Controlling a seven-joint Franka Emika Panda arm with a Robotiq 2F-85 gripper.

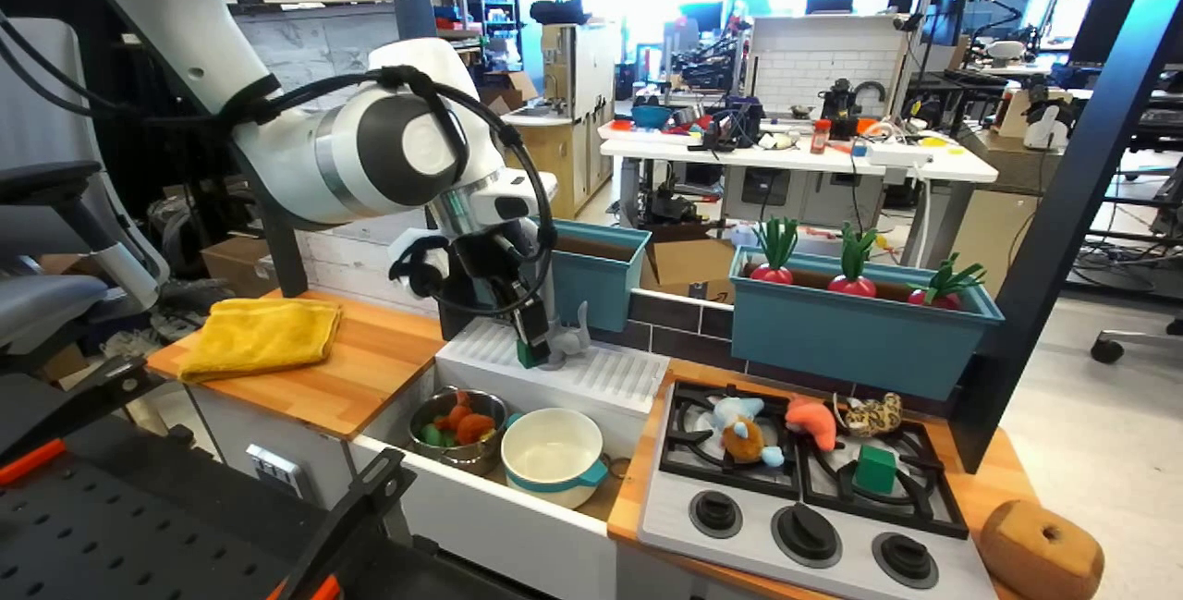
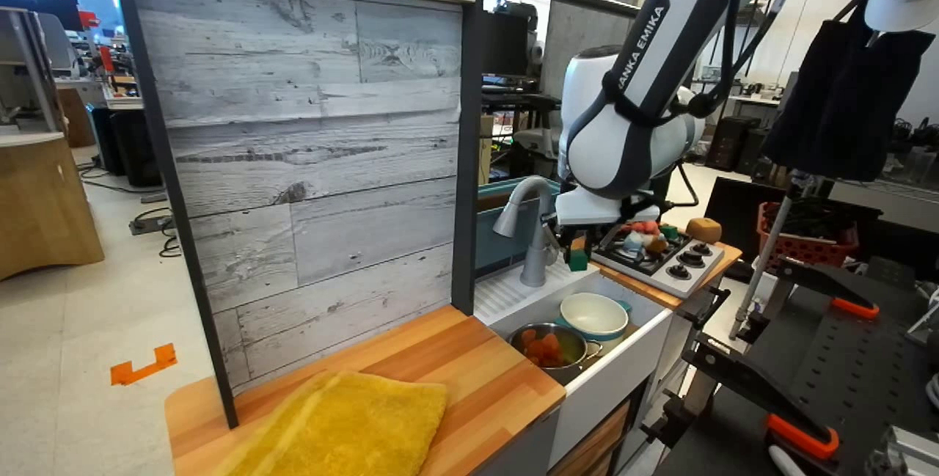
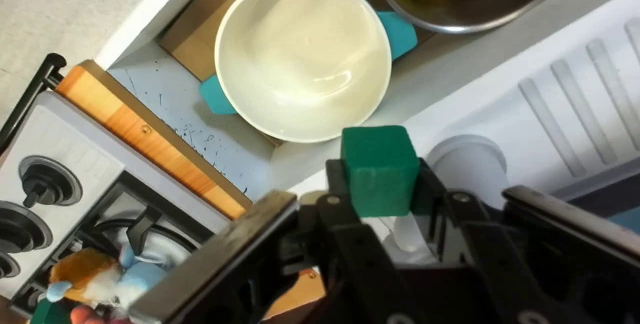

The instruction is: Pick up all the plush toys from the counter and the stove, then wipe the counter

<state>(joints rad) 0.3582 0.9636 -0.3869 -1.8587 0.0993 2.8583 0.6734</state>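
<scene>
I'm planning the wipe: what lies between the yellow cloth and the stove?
Counter, then the sink holding a steel pot and a cream pot, then a wooden strip, in an exterior view.

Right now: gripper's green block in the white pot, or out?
Out. The gripper holds the green block, and both exterior views show it apart from the white pot.

"What are we counting?"

"We're counting one steel pot (image 3: 490, 2), one cream-and-teal pot (image 3: 305, 59), two green cubes (image 3: 382, 184) outside both, one red plush (image 1: 815, 422), one leopard-print plush (image 1: 873, 416)."

"And besides?"

"We're seeing two planter boxes (image 1: 859, 332), three radishes (image 1: 851, 287), three stove knobs (image 1: 806, 532), one yellow towel (image 1: 263, 336), one gray faucet (image 2: 535, 271). The blue-and-brown plush heap (image 1: 743, 440) we're failing to tell apart."
</scene>
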